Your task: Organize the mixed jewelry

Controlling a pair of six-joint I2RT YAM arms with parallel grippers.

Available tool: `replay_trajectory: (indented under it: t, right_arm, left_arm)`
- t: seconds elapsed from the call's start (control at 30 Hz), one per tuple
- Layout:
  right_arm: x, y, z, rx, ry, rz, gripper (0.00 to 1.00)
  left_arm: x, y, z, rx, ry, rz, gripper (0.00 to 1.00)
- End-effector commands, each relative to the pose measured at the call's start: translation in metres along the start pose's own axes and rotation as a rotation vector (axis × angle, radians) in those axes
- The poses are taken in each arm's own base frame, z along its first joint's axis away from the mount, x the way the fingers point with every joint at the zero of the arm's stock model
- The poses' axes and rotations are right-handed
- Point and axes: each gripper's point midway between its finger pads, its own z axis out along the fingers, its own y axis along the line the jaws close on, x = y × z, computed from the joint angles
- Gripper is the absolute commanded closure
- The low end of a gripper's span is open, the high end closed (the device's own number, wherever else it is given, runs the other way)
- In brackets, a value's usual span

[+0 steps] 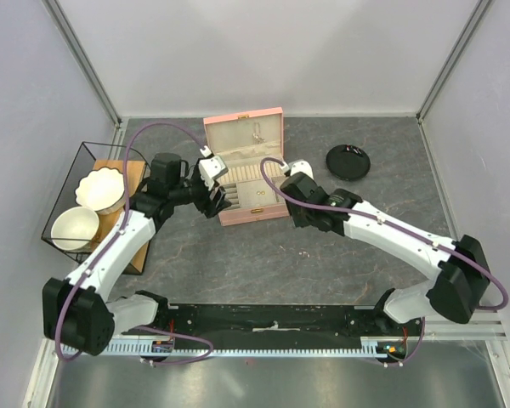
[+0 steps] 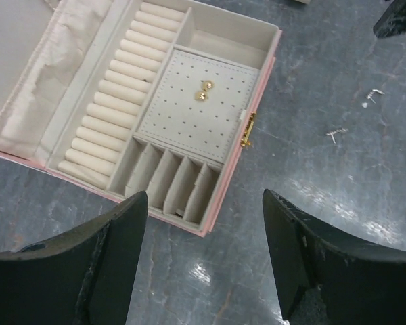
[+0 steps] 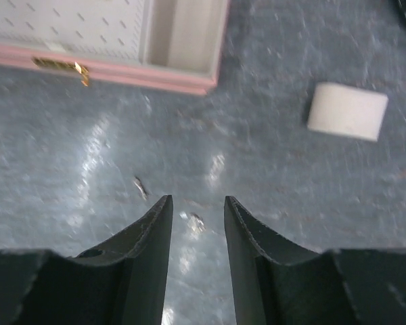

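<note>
The pink box (image 1: 246, 166) lies open on the table. Two small gold earrings (image 2: 203, 91) sit on its dotted panel. Loose tiny silvery pieces lie on the table in front of the box (image 2: 336, 133) (image 2: 372, 98). My right gripper (image 3: 197, 201) is open by a narrow gap and holds nothing. It hangs well above the table, pointing toward one tiny piece (image 3: 195, 221), with another piece (image 3: 141, 187) just to the left. My left gripper (image 2: 204, 196) is wide open and empty, above the table at the box's front corner. In the top view both grippers (image 1: 214, 204) (image 1: 296, 211) flank the box front.
A beige pad (image 3: 347, 110) lies right of the box's front corner. A round black disc (image 1: 348, 161) sits at the back right. A wire basket (image 1: 68, 183) with two bowls stands at the left. The box's gold clasp (image 3: 61, 66) faces the arms.
</note>
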Motion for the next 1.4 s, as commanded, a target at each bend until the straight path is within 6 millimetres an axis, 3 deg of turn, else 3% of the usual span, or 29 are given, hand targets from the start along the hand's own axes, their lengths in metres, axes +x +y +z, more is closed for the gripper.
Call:
replay_trajectory:
  t: [0.0,0.37,0.8,1.37]
  right_arm:
    - [0.037,-0.023,-0.018,0.049,0.114,-0.038,0.58]
    - [0.094,-0.032,0.001,0.056,0.285,-0.267,0.66]
    - [0.112,-0.001,0.025,-0.077,0.366,-0.377,0.57]
    - [0.128,0.004,0.043,-0.095,0.408,-0.439,0.61]
  left_arm:
    - [0.002,-0.026,-0.014,0.064,-0.017,-0.036,0.24]
    - [0.012,-0.04,-0.017,0.116,-0.007,-0.024,0.24]
    - [0.021,-0.048,-0.014,0.158,0.0,-0.003,0.24]
    - [0.029,-0.05,-0.014,0.17,0.014,0.027,0.24]
